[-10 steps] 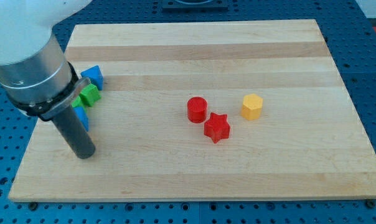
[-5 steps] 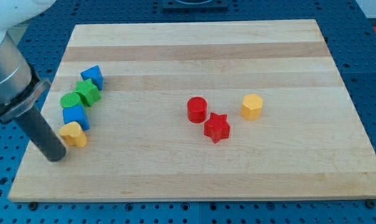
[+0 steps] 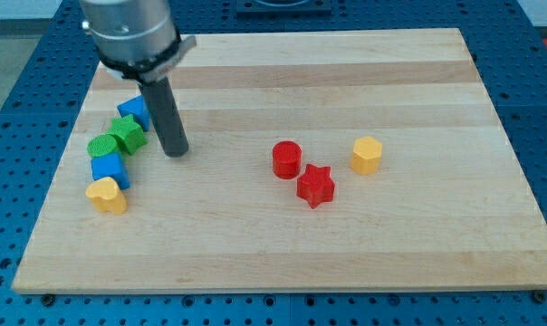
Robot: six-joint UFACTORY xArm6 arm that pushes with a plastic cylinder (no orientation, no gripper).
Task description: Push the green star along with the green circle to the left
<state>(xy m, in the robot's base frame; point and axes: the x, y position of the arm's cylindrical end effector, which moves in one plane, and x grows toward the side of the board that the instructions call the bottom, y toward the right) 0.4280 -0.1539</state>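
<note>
Tip [image 3: 176, 152] right of green star [image 3: 128, 133]

The arm enters from the view's top left, its broad grey cylindrical wrist [image 3: 129, 32] hanging over the far left part of the wooden board [image 3: 346, 244]. From the wrist a straight dark rod [image 3: 167, 113] runs downward, leaning slightly toward the view's right. My tip [image 3: 176, 154] rests on the board's surface, in its left half, well in from the board's left edge and nearer its top edge than its bottom.
</note>
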